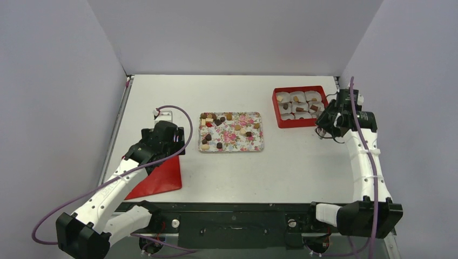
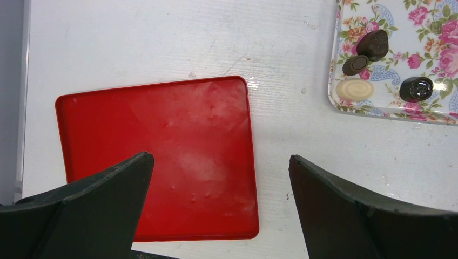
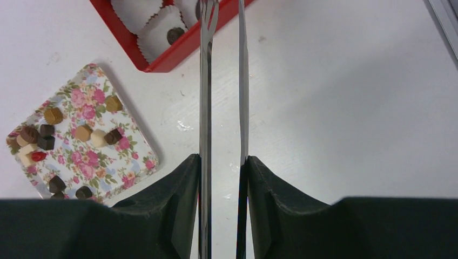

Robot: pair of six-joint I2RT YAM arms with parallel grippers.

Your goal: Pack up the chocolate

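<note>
The left gripper [image 2: 219, 157] stands wide open above the red lid [image 2: 156, 124], holding nothing. At centre, many chocolate pieces [image 1: 219, 121] lie unpacked on the flowered tray [image 1: 258, 144]. At right, several paper cups [image 1: 297, 97] in the red box [image 1: 281, 121] are filled, and the right gripper [image 3: 222, 162] clamps metal tweezers [image 3: 205, 81].

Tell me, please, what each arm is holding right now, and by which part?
The right tool pinches metal tweezers across both blades, part-way along, their tips reaching the red box. The left tool is open and holds nothing.
</note>
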